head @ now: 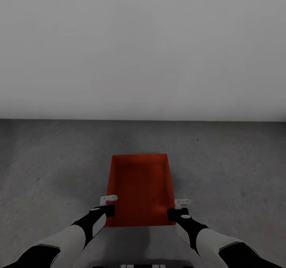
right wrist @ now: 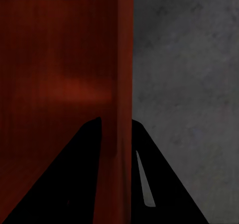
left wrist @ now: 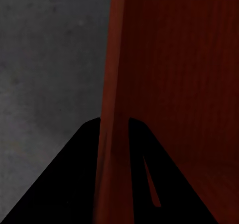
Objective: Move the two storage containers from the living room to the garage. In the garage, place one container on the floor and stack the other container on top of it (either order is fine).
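Container [head: 140,188] is held at twelve o'clock above the garage floor [head: 51,168]; our left gripper [head: 108,204] and right gripper [head: 179,207] have jaws clamped on its side walls. We judge releasing comes next.

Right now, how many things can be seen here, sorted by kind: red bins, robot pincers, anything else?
Red-orange storage container: 1, open-top, over the grey concrete floor.
Robot pincers: 2, the left pincer and the right pincer, each clamped on a side wall of the container near its close end.
Plain pale wall: 1.
Total: 4 things, plus the floor.
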`<state>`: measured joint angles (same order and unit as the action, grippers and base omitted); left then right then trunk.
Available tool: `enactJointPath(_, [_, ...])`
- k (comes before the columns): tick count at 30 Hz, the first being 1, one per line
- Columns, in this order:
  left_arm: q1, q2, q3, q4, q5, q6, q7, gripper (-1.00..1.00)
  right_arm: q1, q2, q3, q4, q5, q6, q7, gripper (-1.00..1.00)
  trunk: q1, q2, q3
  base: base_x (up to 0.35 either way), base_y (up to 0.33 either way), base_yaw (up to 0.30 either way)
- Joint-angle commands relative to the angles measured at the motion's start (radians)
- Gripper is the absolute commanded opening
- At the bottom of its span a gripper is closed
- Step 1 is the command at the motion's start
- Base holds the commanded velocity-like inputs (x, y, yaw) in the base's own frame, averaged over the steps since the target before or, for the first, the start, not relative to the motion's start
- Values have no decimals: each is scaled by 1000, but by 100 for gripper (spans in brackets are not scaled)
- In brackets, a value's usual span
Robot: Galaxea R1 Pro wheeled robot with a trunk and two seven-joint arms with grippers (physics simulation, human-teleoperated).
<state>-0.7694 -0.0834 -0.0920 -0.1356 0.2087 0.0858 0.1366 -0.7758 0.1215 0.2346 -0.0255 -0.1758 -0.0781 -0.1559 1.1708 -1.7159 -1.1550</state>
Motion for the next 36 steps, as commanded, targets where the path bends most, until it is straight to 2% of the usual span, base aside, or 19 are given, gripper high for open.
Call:
enactJointPath(1, [-1,3,28,-6,-11,6,55,-100,0,0,9,57,-19,-6,-5,-100,0,0,-2,0,0,0])
enactJointPath(9, [-1,3,28,-6,-11,6,55,-100,0,0,9,58,-19,-6,-5,-100,0,0,-12,0,0,0])
enactJointPath(31, [-1,5,30,-21,-11,5,55,-100,0,-4,8,58,-19,-12,-12,-100,0,0,-13,0,0,0])
enactJointPath(32, [-1,5,30,-20,-11,5,55,-100,0,-5,8,58,-19,-12,-12,100,0,0,-13,0,0,0])
enactJointPath(33, [-1,5,30,-19,-11,5,55,100,0,-5,8,58,-19,-12,-12,100,0,0,-13,0,0,0])
enactJointPath(36, [-1,5,31,-15,-11,6,55,100,0,-5,9,57,-19,-10,-12,100,0,0,-13,0,0,0])
